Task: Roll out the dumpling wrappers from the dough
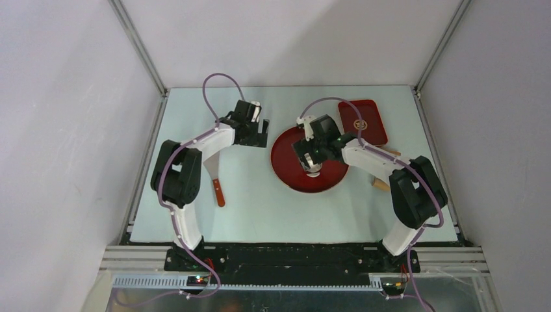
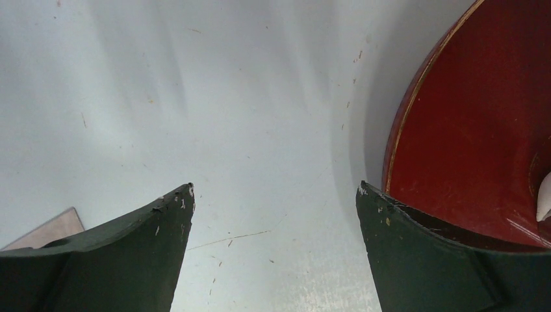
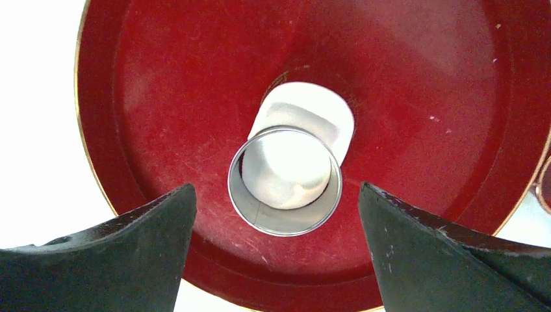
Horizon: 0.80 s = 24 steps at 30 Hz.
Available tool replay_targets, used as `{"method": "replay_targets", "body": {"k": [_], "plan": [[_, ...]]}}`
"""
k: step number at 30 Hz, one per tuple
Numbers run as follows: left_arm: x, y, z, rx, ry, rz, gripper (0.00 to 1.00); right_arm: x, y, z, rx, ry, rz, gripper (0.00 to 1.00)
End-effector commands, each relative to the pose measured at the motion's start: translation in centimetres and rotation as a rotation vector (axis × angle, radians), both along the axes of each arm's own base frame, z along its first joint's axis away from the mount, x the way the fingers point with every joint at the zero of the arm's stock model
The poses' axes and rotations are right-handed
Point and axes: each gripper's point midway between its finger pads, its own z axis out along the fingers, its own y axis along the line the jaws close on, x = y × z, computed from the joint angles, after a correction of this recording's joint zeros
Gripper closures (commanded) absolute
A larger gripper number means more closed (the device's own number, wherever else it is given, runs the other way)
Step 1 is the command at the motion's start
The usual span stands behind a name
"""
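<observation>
A flat oval white dough sheet (image 3: pixel 310 107) lies in the middle of the round red plate (image 3: pixel 162 97). A shiny metal ring cutter (image 3: pixel 253 218) stands on the near part of the dough, with dough showing inside it. No separate round wrapper shows. My right gripper (image 3: pixel 275 186) is open and empty, hovering over the plate (image 1: pixel 282 156) with a finger on each side of the cutter, not touching it. My left gripper (image 2: pixel 275 188) is open and empty above bare table, just left of the plate's rim (image 2: pixel 396 130). It also shows in the top view (image 1: pixel 260 138), as does the right gripper (image 1: pixel 313 168).
A scraper with a brown handle (image 1: pixel 218 188) lies on the table under the left arm; its blade corner (image 2: pixel 45 229) shows in the left wrist view. A small red rectangular tray (image 1: pixel 362 120) sits at the back right. A wooden piece (image 1: pixel 380 184) lies under the right arm.
</observation>
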Motion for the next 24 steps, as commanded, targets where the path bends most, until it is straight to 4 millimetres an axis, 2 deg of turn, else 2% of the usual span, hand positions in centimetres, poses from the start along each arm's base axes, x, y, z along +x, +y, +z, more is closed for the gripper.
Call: {"method": "replay_targets", "body": {"k": [1, 11, 20, 22, 24], "plan": [[1.2, 0.0, 2.9, -0.031, -0.108, 0.049, 0.02, 0.7, -0.2, 0.1, -0.058, -0.018, -0.043, 0.04], [0.9, 0.5, 3.3, -0.049, -0.141, 0.067, 0.03, 0.5, -0.5, -1.2, -0.11, -0.004, -0.055, 0.06], [0.9, 0.6, 3.5, -0.049, -0.158, 0.067, 0.02, 0.4, 0.5, -1.7, -0.107, 0.007, -0.02, 0.1], [0.9, 0.6, 3.5, -0.051, -0.158, 0.067, 0.02, 0.4, 0.6, -1.8, -0.107, 0.012, -0.016, 0.15], [0.9, 0.6, 3.4, -0.05, -0.158, 0.066, 0.03, 0.3, 0.6, -2.0, -0.114, 0.021, -0.012, 0.24]]}}
